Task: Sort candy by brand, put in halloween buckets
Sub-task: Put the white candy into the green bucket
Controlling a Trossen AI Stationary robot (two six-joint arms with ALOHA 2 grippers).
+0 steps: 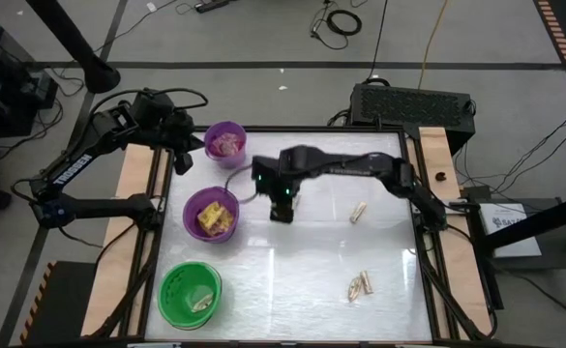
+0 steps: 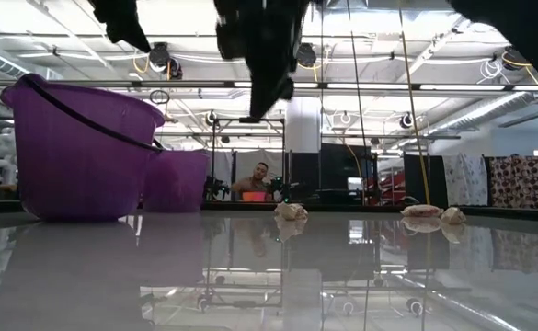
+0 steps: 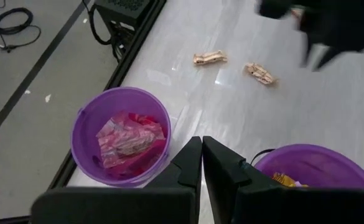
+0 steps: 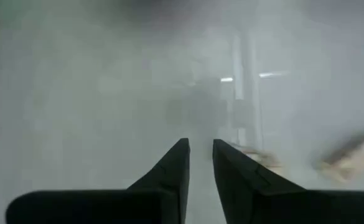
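Hanging over the glossy white table [image 1: 312, 280] just beside the wider purple plastic bucket [image 1: 211, 215], the right gripper [image 1: 282, 212] holds its two dark fingers [image 4: 172, 171] narrowly apart with nothing visible between them, though the right wrist view is blurred and a very small piece could escape notice. Yellow packets [image 1: 215, 218] already lie in that wider bucket, flat pink-red packets [image 3: 130, 139] fill the small purple round bucket [image 1: 226, 144] at the table's far left corner, and a pale piece rests in the bright green round bucket [image 1: 190, 294] at the near left. Still loose on the table are tiny pale tan wrapped sweets: one group [image 1: 359, 212] to the right of the gripper and another [image 1: 361, 285] nearer the front edge. The left gripper [image 3: 201, 163] waits above the small purple bucket, fingers pressed together and empty. Sorting looks mostly done; judging from this, the next move calls for the right arm to travel to a tan piece, close on it and carry it across to the green bucket.
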